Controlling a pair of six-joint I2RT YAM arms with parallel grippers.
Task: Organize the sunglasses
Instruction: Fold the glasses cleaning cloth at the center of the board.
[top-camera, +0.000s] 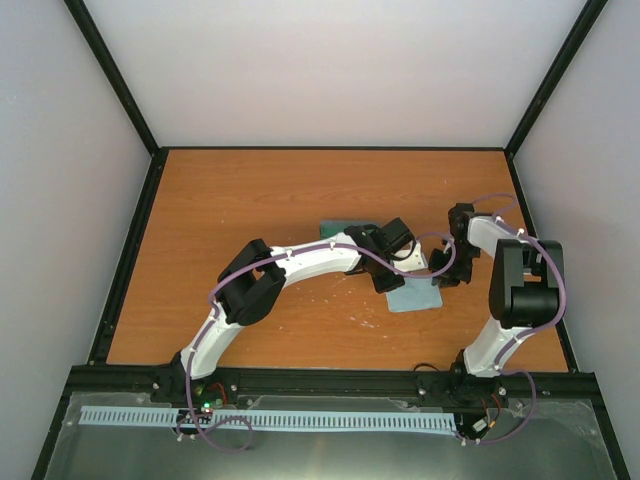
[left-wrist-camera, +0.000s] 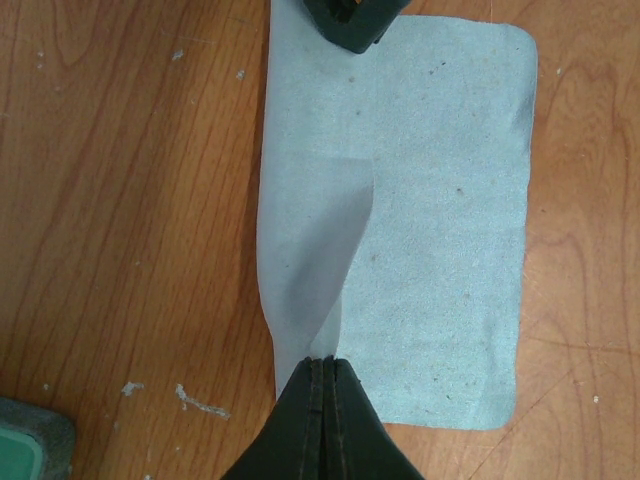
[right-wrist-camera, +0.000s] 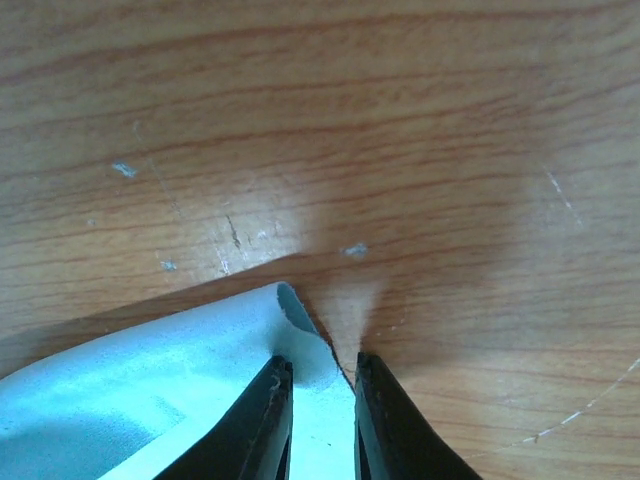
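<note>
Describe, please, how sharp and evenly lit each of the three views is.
Top external: evenly lit, slightly soft, no glare on the table. Left wrist: sharp wood grain, a grey shadow beside the raised fold in the cloth, the left gripper almost black. Right wrist: a soft dark shadow on the wood beyond the cloth's curled corner.

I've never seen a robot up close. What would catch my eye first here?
Two white arms meet mid-table over a pale blue cloth lying on the orange wooden table. The left hand is shut on one edge of the cloth, pulling it into a ridge. The right hand, fingers narrowly parted, straddles a curled corner at the opposite edge.
</note>
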